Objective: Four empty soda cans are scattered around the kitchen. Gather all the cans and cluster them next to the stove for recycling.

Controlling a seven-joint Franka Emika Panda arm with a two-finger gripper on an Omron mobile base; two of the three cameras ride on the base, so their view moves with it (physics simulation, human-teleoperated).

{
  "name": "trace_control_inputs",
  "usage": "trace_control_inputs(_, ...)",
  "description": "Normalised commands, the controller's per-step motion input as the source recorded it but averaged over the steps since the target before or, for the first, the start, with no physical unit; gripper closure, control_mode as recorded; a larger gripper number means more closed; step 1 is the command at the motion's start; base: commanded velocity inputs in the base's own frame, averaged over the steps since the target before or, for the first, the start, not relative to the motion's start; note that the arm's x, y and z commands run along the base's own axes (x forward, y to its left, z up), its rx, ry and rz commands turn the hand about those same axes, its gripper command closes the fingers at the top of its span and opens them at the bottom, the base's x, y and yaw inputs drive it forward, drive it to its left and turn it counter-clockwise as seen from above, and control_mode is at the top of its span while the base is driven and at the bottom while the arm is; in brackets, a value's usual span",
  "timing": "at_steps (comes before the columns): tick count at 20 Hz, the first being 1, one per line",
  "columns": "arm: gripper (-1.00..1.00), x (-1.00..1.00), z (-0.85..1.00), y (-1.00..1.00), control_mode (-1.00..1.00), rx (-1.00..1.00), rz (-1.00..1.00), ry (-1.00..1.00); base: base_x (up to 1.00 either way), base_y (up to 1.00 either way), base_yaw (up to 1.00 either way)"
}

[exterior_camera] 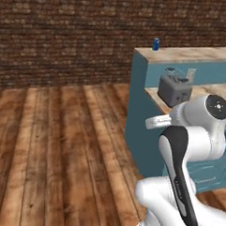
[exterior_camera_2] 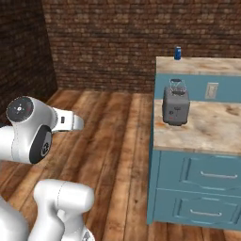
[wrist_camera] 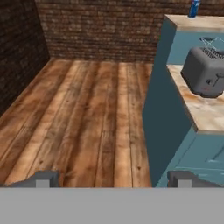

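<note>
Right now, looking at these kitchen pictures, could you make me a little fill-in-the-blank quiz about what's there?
1. The soda can on the raised upper ledge is ____ in colour.
2. The grey toaster sits on the lower ____.
3. The floor is made of ____ planks.
4. The fingers of the hand are spread wide, so the hand is ____.

Missing words: blue; counter; wooden; open

**Room: brick and plank, teal island**

I see dark brick walls point(exterior_camera_2: 117, 42) meeting at a corner, warm wooden plank floor point(exterior_camera: 61, 145). Teal cabinet point(exterior_camera_2: 197, 188) with drawers, two-level pale wood tabletop point(exterior_camera_2: 212, 127); wall socket point(exterior_camera_2: 211, 90) on the raised back panel.
</note>
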Motion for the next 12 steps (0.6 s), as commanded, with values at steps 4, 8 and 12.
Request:
trace_control_inputs(4,-1.0,0.0,0.0,0.0,1.0,0.0,0.0,0.0,0.81,0.58,-0.04)
trace_control_inputs(8,-1.0,0.0,0.0,0.0,1.0,0.0,0.0,0.0,0.96,0.33,-0.04)
trace_control_inputs(12,-1.0,0.0,0.0,0.0,1.0,0.0,0.0,0.0,1.0,0.36,-0.05)
